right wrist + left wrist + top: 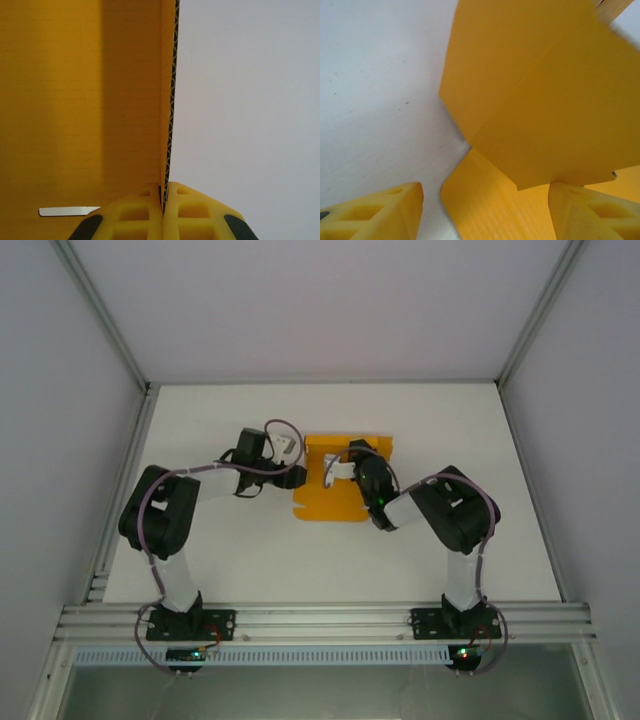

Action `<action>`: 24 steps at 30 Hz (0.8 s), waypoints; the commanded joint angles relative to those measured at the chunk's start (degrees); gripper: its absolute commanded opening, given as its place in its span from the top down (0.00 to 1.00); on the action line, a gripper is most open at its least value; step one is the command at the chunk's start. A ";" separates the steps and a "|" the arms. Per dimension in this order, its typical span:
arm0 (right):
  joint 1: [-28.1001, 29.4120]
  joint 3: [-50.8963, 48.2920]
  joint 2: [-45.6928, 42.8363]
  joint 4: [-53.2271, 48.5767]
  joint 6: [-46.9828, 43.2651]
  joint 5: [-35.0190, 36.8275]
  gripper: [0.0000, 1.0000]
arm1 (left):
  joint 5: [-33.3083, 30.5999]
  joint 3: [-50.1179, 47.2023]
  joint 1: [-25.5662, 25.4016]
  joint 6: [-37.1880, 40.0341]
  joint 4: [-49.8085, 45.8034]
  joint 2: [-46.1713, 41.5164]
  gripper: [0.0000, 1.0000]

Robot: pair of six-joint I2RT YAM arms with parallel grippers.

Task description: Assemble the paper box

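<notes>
Part-folded paper box at middle of table: light corrugated card, stiffish, easily creased (probably slick). Right gripper pinches 1 upright wall's edge; left gripper spread by a raised flap. Best held at edges near folds.

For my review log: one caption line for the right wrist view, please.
Right hand pinches the edge of an orange-yellow paper box panel, white wall beyond.

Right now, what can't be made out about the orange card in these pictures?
- Top view: the right gripper covers part of the paper box, hiding the folds beneath.
- Left wrist view: its raised flap is blurred and cut off at the top and right; whether the left gripper touches it is unclear.
- Right wrist view: the box runs off the left and top edges.
</notes>
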 commanded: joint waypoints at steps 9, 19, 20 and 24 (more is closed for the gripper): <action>2.56 -2.53 2.16 0.79 0.88 0.50 1.00 | -4.03 4.40 -1.25 3.01 5.11 3.11 0.40; 3.53 -4.11 -0.58 -9.62 3.81 -3.09 1.00 | -12.23 2.81 -3.55 1.91 13.57 4.38 0.55; 3.46 -4.20 -0.85 -10.53 3.98 -3.52 1.00 | -12.68 3.01 -3.62 1.51 13.97 4.62 0.57; 3.53 -4.42 -1.62 -14.08 4.24 -4.57 1.00 | -15.84 3.54 -4.14 -0.69 15.67 5.59 0.67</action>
